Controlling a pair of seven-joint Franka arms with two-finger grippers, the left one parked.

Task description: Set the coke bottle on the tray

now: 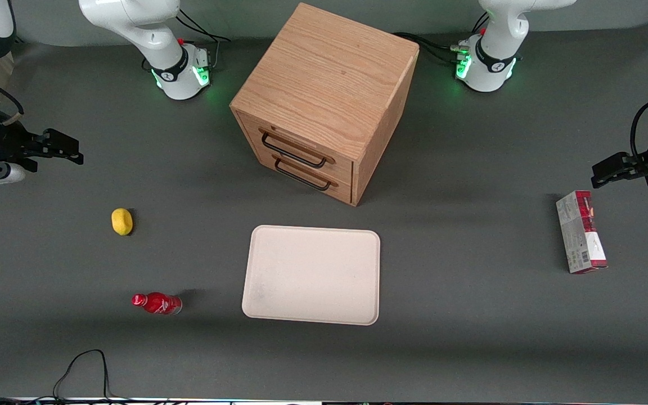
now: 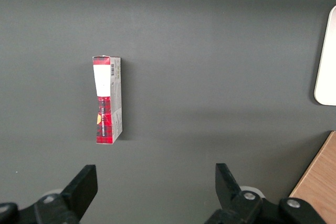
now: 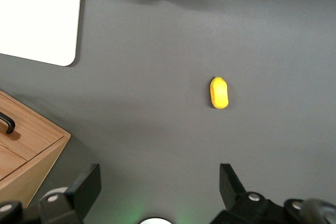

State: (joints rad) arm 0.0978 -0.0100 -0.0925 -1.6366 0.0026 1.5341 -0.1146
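Overhead, the gripper (image 3: 157, 184) hangs with fingers (image 3: 86, 184) spread wide, holding nothing. The coke bottle (image 1: 157, 303) appears to lie on the tabletop (image 1: 470, 315), cap pointing away from the tray (image 1: 311, 274).

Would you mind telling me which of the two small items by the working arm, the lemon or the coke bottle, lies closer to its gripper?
The yellow lemon; the coke bottle lies farther from the open gripper.

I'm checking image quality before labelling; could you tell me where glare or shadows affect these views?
Front view: the cabinet casts a soft shadow; the bottle is sharp. Right wrist view: the tray is washed out white, and the open gripper hangs above the lemon.
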